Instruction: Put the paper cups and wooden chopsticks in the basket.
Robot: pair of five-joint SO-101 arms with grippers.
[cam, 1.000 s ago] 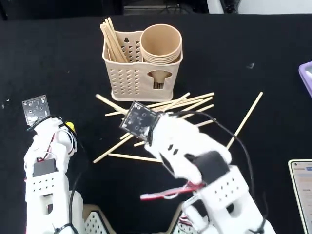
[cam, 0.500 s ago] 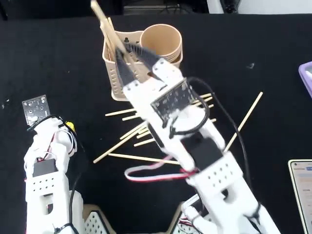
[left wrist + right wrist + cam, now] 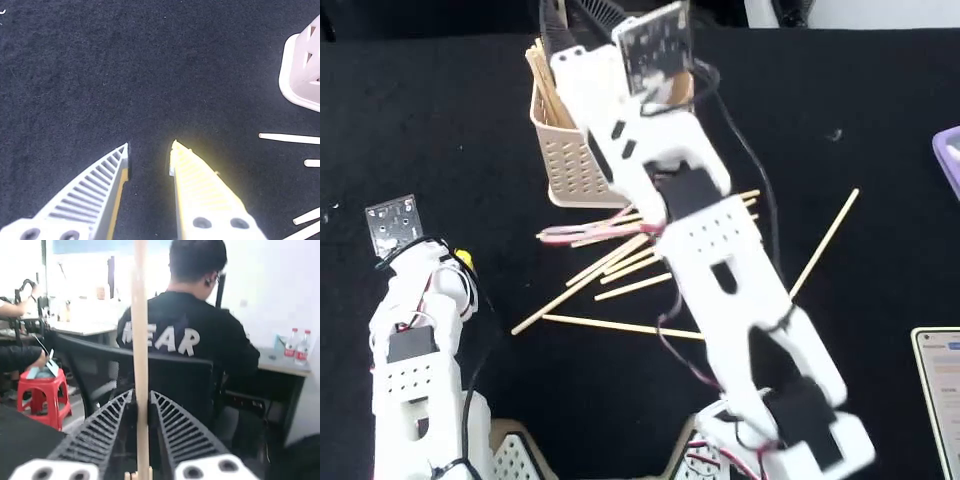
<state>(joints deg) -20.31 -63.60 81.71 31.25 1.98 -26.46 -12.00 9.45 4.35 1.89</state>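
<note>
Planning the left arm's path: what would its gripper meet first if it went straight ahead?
Probably just the black tablecloth: the left gripper points at bare cloth, with the basket off to one side.

In the high view the right arm [image 3: 720, 260] lies across the basket [image 3: 560, 150] at the table's far edge, leaving only its left end bare, so what stands in the covered part cannot be told; it also hides part of the loose chopsticks [image 3: 610, 272] at the table's middle. The chopstick [image 3: 140, 315] clamped in the right gripper [image 3: 141, 391] runs out of the right wrist view at both ends. A purple object [image 3: 950, 150] at the table's right edge and a flat device [image 3: 940, 390] near the right front corner are cut off, too little showing to name.
</note>
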